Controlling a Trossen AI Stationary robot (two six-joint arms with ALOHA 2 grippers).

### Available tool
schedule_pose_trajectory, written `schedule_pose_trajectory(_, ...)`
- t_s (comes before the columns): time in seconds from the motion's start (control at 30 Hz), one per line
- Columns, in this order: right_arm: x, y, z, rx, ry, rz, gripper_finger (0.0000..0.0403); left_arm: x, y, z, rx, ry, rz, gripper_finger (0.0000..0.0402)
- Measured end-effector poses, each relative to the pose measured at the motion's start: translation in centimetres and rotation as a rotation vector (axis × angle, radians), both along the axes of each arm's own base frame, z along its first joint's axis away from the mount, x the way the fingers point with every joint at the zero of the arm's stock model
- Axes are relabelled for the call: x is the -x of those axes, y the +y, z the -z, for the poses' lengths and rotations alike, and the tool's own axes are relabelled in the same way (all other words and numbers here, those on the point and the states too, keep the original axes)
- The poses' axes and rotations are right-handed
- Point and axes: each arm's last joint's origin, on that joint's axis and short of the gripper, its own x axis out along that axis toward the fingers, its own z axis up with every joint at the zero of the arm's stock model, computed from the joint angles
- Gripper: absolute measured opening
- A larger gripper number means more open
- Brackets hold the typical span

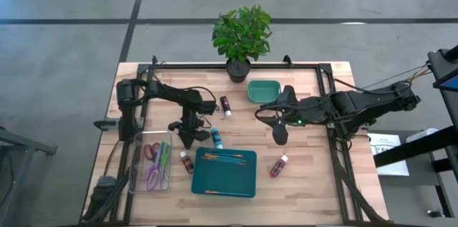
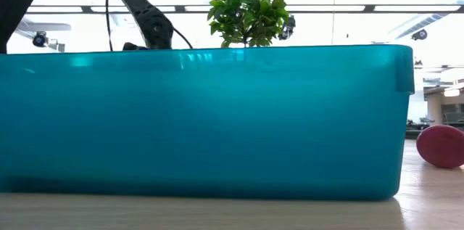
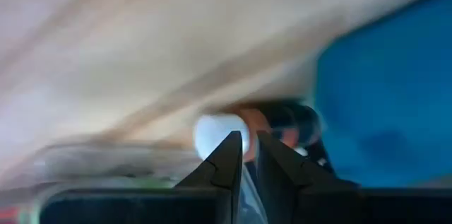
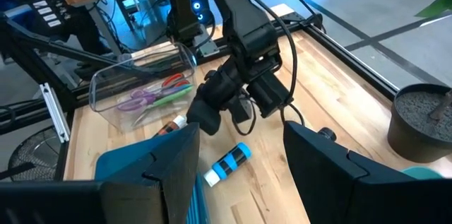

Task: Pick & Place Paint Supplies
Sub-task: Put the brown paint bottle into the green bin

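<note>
The left gripper (image 1: 187, 138), jaws slightly open, hovered just above the dark red white-capped paint bottle (image 1: 187, 162) on the wooden counter (image 1: 308, 177) — likely lining up — while the right gripper (image 1: 280, 133) waited, jaws spread.

Left wrist view motion-blurred; low view backlit, ceiling blown out.
</note>
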Motion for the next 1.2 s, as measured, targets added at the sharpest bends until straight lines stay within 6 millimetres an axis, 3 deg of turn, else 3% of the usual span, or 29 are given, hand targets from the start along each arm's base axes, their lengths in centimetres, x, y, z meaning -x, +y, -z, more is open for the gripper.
schedule_pose_trajectory(0.33, 0.1, 0.3, 0.0, 0.0, -0.002, -0.01, 0.0204, 0.1, -0.3, -1.5, 0.14, -0.097, -0.018, 0.0052)
schedule_pose_trajectory(0.57, 0.1, 0.4, 0.0, 0.0, -0.002, -0.013, 0.0204, 0.2, -0.4, -2.9, 0.158, -0.413, 0.159, 0.0052)
schedule_pose_trajectory(0.73, 0.1, 0.4, 0.0, -0.006, -0.004, -0.01, 0.0204, 0.4, -0.8, -3.8, 0.058, -0.498, 0.306, 0.0052)
schedule_pose_trajectory(0.97, 0.1, 0.3, 0.0, 0.0, -0.008, 0.015, 0.0204, 0.3, -2.9, -3.9, -0.044, -0.537, 0.566, 0.0052)
schedule_pose_trajectory(1.2, 0.1, 0.2, 0.0, -0.007, -0.015, 0.047, 0.0204, 0.2, -5.4, -3.9, -0.027, -0.542, 0.68, 0.0052)
